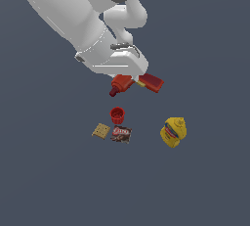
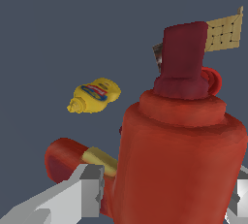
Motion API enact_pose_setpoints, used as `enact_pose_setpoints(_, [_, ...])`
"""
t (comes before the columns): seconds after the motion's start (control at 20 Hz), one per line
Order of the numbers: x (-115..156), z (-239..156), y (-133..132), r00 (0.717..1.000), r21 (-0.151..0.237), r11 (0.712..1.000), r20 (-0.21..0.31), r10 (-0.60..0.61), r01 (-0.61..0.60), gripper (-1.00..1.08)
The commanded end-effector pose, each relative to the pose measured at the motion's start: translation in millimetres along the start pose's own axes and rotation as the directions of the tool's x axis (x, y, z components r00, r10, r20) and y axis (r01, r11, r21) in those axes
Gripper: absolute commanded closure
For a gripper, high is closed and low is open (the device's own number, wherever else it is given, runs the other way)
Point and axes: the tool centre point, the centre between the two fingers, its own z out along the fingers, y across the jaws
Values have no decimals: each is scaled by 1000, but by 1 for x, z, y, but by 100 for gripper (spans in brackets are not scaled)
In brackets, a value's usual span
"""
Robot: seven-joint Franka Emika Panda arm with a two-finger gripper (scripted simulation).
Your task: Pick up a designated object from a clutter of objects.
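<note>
Tool (image 2: 164, 194): I see my fingers (image 2: 82, 189) clamped on the drill body.
Drill (image 2: 179, 160): held clear above the surface (image 1: 49, 171), dark nose tilted down.
Cup (image 1: 117, 115): below the drill.
Cracker (image 1: 101, 131), packet (image 1: 121, 134): just beside it.
Mustard bottle (image 1: 174, 131): well apart, toward the exterior view's right.

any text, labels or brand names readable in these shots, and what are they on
Nothing is legible.
mustard bottle: blue and red label, too blurred to read.
dark brown packet: red-and-white marking, too small to read.
red drill, red cup, cracker: no text visible.
</note>
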Motion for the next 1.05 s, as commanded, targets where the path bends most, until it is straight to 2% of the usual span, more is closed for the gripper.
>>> enact_pose_setpoints(0.0, [2,-22,-9,1000,2,1000,-2,-2,2,108])
enact_pose_setpoints(0.5, [10,-73,-32,1000,7,1000,0,-4,4,108])
enact_pose_setpoints(1.0, [13,-88,-39,1000,9,1000,1,-5,5,108])
